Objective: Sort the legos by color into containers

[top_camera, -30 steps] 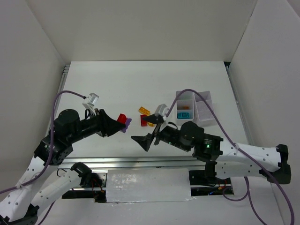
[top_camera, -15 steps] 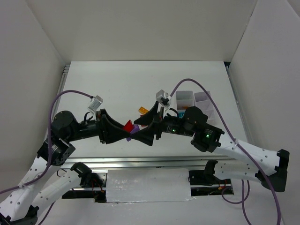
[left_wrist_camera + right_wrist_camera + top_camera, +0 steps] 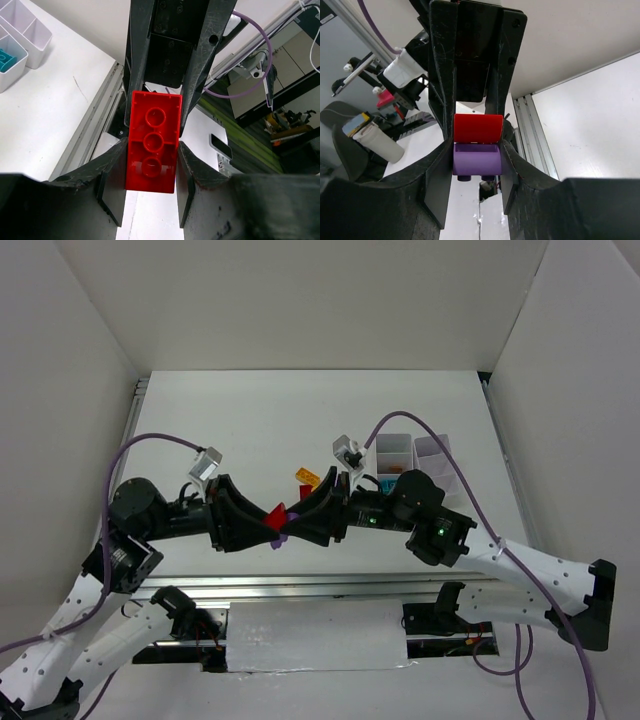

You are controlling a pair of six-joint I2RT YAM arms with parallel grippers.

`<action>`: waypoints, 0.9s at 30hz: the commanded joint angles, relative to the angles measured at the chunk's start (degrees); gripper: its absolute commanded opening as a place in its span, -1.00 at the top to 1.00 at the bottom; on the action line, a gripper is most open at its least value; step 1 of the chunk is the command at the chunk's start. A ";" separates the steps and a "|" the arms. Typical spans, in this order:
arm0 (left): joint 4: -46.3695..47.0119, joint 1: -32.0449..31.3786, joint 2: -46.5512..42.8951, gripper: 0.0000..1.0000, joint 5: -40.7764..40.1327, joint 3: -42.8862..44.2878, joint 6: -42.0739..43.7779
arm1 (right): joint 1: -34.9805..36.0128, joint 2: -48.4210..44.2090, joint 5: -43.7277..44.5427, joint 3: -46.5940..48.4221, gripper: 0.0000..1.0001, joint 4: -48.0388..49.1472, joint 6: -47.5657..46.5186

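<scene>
White table [image 3: 250, 420] is the biggest thing in shot and it's mostly bare, so going by how things lie, there isn't a lot sorted yet. The tray [image 3: 395, 440] sits over on the right side. The only bricks I can actually spot in it are a teal brick [image 3: 6, 59] in one compartment and an orange one in the compartment just behind it, and the other compartments I can see into look empty.

Both arms meet in mid-air over the near middle of the table. The left gripper [image 3: 262, 525] looks clamped on the sides of a red brick [image 3: 152, 142], and the right gripper [image 3: 300, 520], coming in from the opposite side, looks closed around a purple brick [image 3: 475, 160] that's stuck to the red one. So my read is they're about to pull the pair apart, since two colours can't go in one bin. After that, each one needs its own compartment.

An orange-yellow brick [image 3: 307, 477] lies loose on the table just behind the grippers, not sorted yet.

Stuff I can't make out:
- The right arm covers the near part of the tray from above, so there could be more bricks in there.
- There's a bit of red next to the orange-yellow one, maybe another brick, but it's too hidden to call.
- From the left wrist the purple is completely behind the red.
- I only count a handful of bricks in total.
</scene>
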 commanded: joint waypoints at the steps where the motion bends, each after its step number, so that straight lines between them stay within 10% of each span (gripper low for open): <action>1: 3.97 0.02 -1.10 1.00 0.47 0.16 -1.18 | -1.35 -3.49 -1.40 -1.62 0.35 2.84 -1.58; 9: 6.43 0.11 -2.06 1.00 1.61 -0.19 -2.59 | -2.85 -3.93 -6.05 -2.24 0.00 2.76 -1.58; 12: 6.35 0.11 -2.15 1.00 1.61 -0.01 -2.68 | -2.85 -4.02 -6.85 -2.50 0.38 3.46 -1.67; 13: 6.43 0.11 -2.15 1.00 1.61 0.07 -2.51 | -2.85 -4.37 -6.76 -2.41 0.95 3.02 -2.10; 23: -12.53 0.11 -2.42 1.00 -20.68 6.57 4.26 | -12.94 -5.87 8.07 -4.88 1.00 -5.75 0.18; 27: -23.43 0.11 0.04 1.00 -32.91 10.88 8.90 | -17.41 -3.07 29.05 -0.84 1.00 -16.20 -3.41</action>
